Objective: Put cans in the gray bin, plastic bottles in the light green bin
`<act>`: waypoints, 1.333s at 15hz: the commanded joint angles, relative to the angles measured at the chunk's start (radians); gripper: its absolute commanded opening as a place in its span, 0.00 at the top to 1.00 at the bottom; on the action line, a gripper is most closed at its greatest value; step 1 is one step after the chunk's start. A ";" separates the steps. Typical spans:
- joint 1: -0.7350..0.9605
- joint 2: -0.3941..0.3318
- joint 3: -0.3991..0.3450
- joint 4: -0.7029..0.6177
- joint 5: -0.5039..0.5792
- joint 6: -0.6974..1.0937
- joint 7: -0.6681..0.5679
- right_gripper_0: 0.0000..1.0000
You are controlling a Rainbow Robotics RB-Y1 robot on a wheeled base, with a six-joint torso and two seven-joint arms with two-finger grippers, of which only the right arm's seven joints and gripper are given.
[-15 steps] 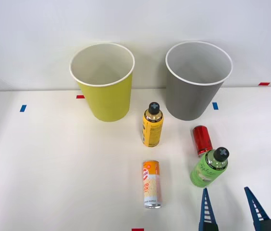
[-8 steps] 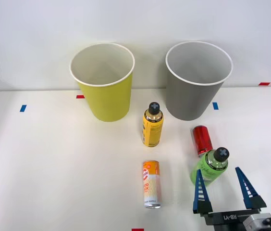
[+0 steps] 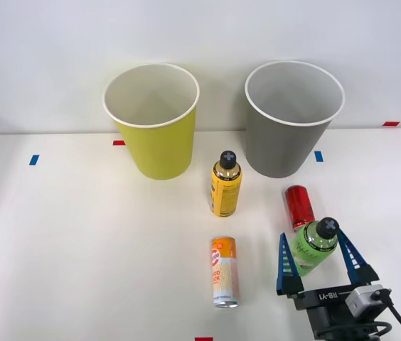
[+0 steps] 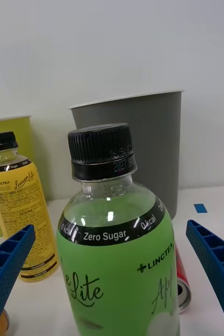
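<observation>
Right gripper (image 3: 316, 254) has pushed forward from the table's near edge: a second ago only the blue finger tips showed at 5 o'clock, half a second ago they stood just short of the green bottle (image 3: 310, 246), now they straddle it. Jaws spread wide, released, one finger (image 3: 284, 261) on each side of the bottle, not touching it (gaps visible on both sides in the wrist view too). Nothing grasped.

Green bottle upright, black cap on, at 4 o'clock of table centre; same spot as before. From the wrist camera it sits between the fingers (image 4: 7, 262), label reading "Zero Sugar".

Red can (image 3: 299, 207) lies just behind the green bottle, at its 12 o'clock, unmoved. Yellow bottle (image 3: 225, 184) stands upright near table centre. Orange-white can (image 3: 224, 271) lies at 6 o'clock of the yellow bottle, well apart from it.

Yellow-green bin (image 3: 153, 121) at 11 o'clock and gray bin (image 3: 291, 119) at 1 o'clock, both upright at the far edge of the table (image 3: 79, 234), nothing seen inside them. None of the four items has shifted.
</observation>
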 commanded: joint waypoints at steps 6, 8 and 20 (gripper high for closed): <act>-0.031 -0.010 -0.011 0.001 -0.038 0.055 0.068 0.00; -0.035 -0.006 -0.015 0.001 -0.058 0.055 0.080 0.00; -0.038 0.030 -0.020 -0.001 -0.035 0.081 0.109 0.99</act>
